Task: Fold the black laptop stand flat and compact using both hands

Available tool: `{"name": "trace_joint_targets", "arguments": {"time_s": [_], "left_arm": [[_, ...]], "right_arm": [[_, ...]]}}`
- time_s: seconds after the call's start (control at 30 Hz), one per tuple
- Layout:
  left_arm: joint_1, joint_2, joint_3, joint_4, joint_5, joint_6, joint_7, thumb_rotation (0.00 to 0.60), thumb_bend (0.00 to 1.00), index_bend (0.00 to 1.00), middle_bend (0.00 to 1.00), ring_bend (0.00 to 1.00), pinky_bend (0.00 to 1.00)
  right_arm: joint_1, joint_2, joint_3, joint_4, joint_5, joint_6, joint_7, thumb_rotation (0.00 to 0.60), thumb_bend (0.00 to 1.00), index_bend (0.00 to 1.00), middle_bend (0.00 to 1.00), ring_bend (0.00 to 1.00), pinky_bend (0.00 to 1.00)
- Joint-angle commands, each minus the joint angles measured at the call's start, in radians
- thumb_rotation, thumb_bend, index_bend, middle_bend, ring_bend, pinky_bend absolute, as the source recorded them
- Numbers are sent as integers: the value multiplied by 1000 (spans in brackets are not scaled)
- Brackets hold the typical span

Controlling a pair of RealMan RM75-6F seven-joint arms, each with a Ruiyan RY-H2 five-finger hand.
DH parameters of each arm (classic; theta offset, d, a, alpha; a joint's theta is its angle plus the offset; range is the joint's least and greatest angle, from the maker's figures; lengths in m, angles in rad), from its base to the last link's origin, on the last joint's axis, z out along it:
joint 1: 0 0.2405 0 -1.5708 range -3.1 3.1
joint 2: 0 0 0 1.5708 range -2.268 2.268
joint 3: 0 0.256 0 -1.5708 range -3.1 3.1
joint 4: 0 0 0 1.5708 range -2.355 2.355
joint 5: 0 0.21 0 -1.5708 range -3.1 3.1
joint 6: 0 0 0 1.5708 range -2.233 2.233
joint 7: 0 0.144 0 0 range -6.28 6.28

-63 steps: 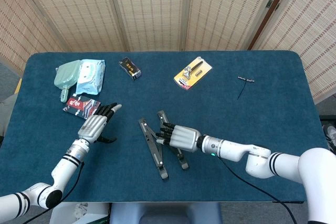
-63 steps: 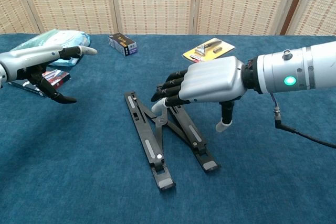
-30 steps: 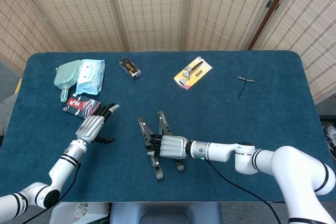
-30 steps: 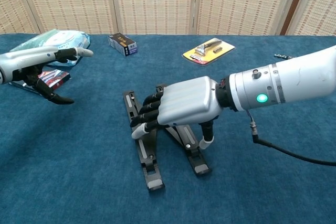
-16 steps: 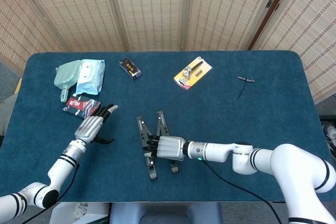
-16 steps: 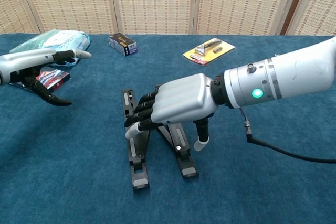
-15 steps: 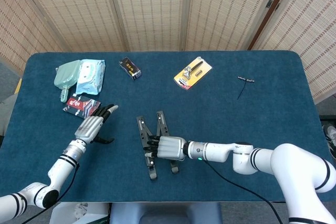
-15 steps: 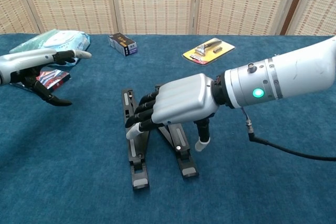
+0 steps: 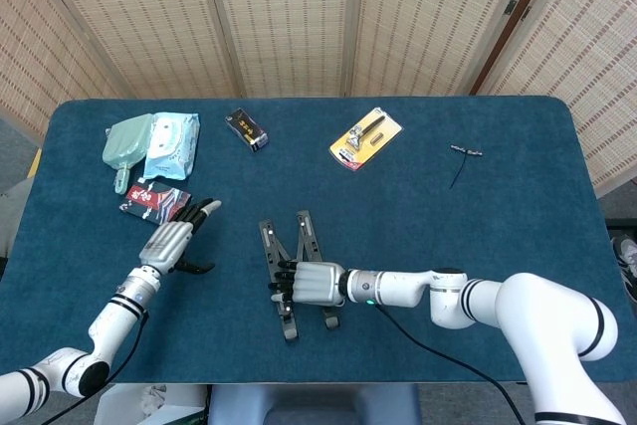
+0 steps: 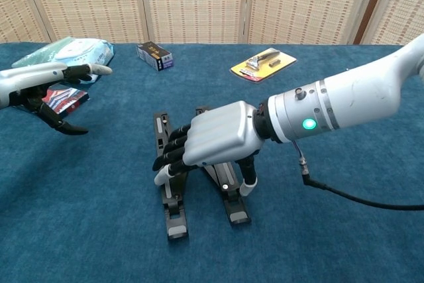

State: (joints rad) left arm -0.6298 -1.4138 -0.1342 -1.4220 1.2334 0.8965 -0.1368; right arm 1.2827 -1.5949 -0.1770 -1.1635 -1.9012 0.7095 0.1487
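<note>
The black laptop stand (image 9: 292,273) lies near the tabletop's (image 9: 518,246) front edge, long axis 12 to 6 o'clock. The right hand (image 10: 211,142) rests open over its two rails. The left hand (image 9: 174,243), spread and empty, waits at 9 o'clock.

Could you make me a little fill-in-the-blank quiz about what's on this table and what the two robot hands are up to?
1. The right hand rests on the black laptop ____.
2. The left hand hovers open and holds ____.
3. The table is covered in cloth of the colour ____.
4. The yellow card with a tool on it lies toward the table's ____ edge.

Missing words: stand; nothing; blue; far
</note>
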Motion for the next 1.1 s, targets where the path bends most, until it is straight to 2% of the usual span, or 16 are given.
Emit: {"name": "trace_joint_targets", "arguments": {"time_s": [0.03,0.53,0.77,1.1], "left_arm": [[1,0,-1,1,4,1,-5,600,173,0,0,0,0],[5,2,-3,8,24,4,-45,600,173,0,0,0,0],[6,2,-2,13,33,2,-57,600,174,0,0,0,0],[9,4,2,12,41,5,-64,600,174,0,0,0,0]], "right_arm": [[13,-10,-3,12,-2,-7,11,600,0,0,0,0,0],[60,-42,-19,52,-5,-18,54,600,0,0,16,0,0],[65,-61,-21,78,-2,5,81,600,11,0,132,0,0],[63,-96,-32,134,-13,54,114,600,141,9,327,0,0]]}}
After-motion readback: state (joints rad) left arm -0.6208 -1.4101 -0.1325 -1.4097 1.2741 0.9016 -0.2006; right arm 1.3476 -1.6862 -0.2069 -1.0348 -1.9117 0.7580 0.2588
